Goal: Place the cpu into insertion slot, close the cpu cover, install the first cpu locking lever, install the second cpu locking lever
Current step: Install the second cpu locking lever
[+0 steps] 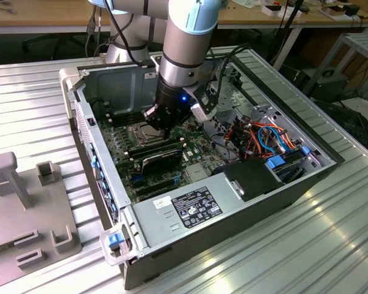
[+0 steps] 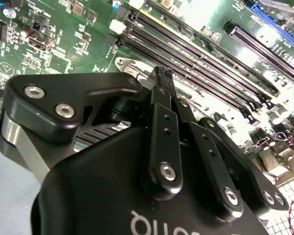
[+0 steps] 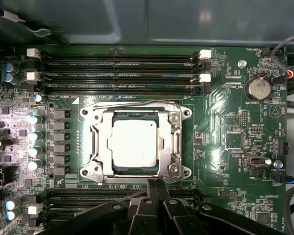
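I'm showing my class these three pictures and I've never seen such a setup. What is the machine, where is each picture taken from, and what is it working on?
The machine is a grey and pale blue robot arm reaching into an open desktop computer case lying on a ribbed metal table. The exterior view looks on from outside; both wrist views ride on the arm. Its black end effector, fingers together, holds nothing and sits at the socket's edge. On the green circuit board, the square silver-grey cpu lies in its insertion slot, with the silvery metal cpu cover framing it.

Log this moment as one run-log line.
cpu: seated in insertion slot | cpu cover: down around it | pincer: shut, empty, at socket edge
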You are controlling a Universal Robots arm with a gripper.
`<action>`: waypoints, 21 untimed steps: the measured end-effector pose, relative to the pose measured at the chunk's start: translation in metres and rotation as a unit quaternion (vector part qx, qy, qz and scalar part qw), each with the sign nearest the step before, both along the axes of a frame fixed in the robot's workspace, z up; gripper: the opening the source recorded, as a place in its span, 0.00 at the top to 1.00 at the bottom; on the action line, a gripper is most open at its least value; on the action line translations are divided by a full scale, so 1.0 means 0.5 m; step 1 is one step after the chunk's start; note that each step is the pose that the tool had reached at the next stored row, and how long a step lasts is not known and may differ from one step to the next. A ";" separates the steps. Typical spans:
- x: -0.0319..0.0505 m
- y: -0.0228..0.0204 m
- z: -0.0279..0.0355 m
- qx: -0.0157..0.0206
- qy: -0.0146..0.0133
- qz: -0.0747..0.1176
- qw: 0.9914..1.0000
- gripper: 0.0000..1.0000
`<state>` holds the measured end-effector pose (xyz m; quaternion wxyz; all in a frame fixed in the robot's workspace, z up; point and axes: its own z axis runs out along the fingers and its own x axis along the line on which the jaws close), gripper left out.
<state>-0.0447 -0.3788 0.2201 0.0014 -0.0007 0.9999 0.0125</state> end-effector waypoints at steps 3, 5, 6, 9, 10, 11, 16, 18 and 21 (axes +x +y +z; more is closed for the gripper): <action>-0.008 0.0001 -0.001 0.000 0.000 0.000 1.000 0.89; -0.014 0.0000 -0.002 0.000 0.000 0.000 1.000 0.89; -0.017 0.0000 -0.003 0.000 0.000 0.000 1.000 0.89; -0.022 0.0000 -0.004 0.000 0.000 0.000 1.000 0.89; -0.024 0.0002 -0.004 0.000 0.000 0.000 1.000 0.89; -0.025 0.0001 -0.004 0.000 0.000 0.000 1.000 0.89; -0.026 0.0000 -0.004 0.000 0.000 0.000 1.000 0.89; -0.027 0.0001 -0.003 0.000 0.000 0.000 1.000 0.89; -0.026 0.0000 0.001 0.000 0.000 0.000 1.000 0.89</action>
